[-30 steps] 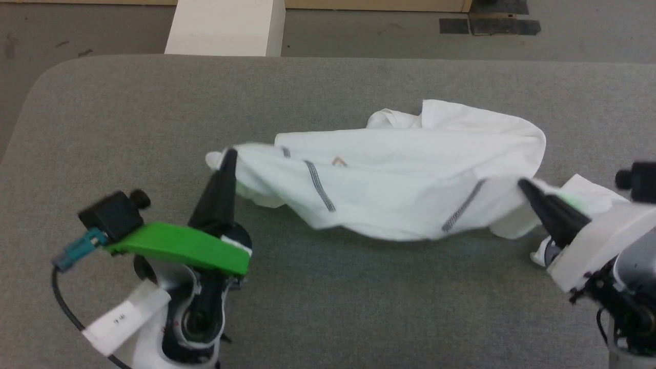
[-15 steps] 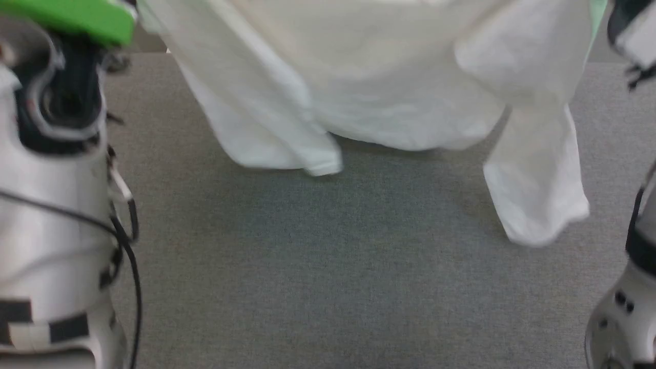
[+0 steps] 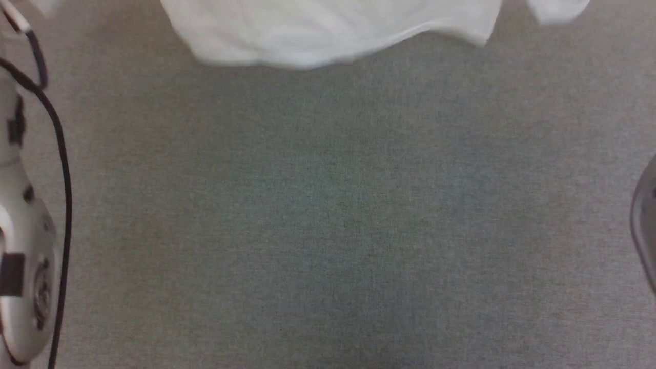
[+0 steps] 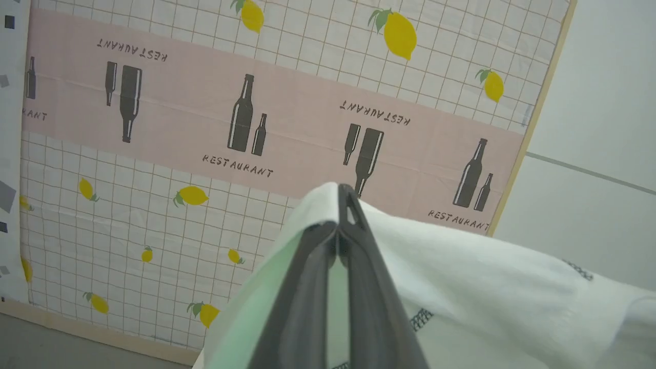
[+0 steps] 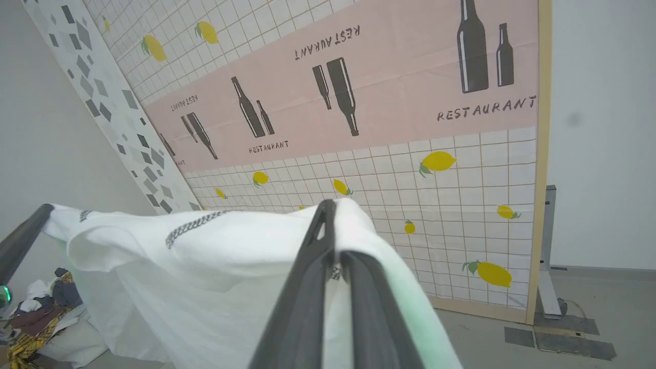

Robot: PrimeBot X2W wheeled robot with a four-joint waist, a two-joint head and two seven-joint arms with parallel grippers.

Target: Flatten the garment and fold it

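The garment (image 3: 328, 31) is a white shirt hanging in the air, and its lower edge dips into the top of the head view above the grey table (image 3: 328, 215). In the left wrist view my left gripper (image 4: 343, 190) is shut on a fold of the garment (image 4: 487, 287), whose dark stitched seams show beside the fingers. My right gripper (image 5: 328, 205) is shut on another fold of the garment (image 5: 205, 266), and the cloth spans between the two. The left gripper's dark finger (image 5: 23, 241) holds the far end in the right wrist view.
A printed backdrop (image 4: 205, 128) with lemons and bottles stands behind the raised garment. A heap of mixed clothes (image 5: 36, 312) lies low at the left of the right wrist view. My pale left forearm (image 3: 20, 256) and right arm (image 3: 647, 225) flank the table.
Both grippers have risen out of the head view's top, lifting the garment off the table. The head view itself has also shifted onto the bare table.
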